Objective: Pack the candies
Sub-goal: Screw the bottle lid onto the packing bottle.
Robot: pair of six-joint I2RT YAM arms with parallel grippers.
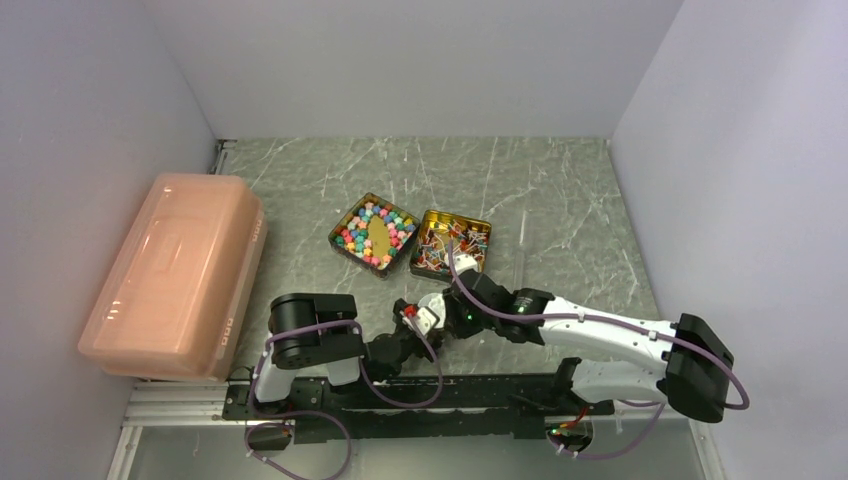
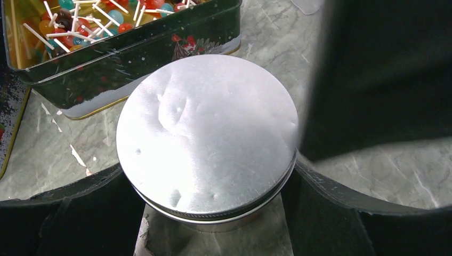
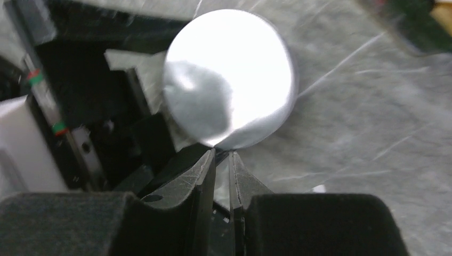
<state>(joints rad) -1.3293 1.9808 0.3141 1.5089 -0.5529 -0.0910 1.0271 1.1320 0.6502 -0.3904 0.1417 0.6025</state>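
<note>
The candies are small multicoloured lumps filling the left gold tin. The right gold tin holds candies on white sticks. In front of the tins stands a small round jar with a silvery lid. My left gripper has its fingers wide apart, pressed against both sides of the jar. My right gripper is shut, its tips at the near rim of the lid. I cannot tell whether they pinch the rim. What is inside the jar is hidden.
A large pink translucent box with its lid on lies along the left wall. The dark side of the right tin stands just behind the jar. Walls close in the table on three sides, and a metal rail runs along the near edge.
</note>
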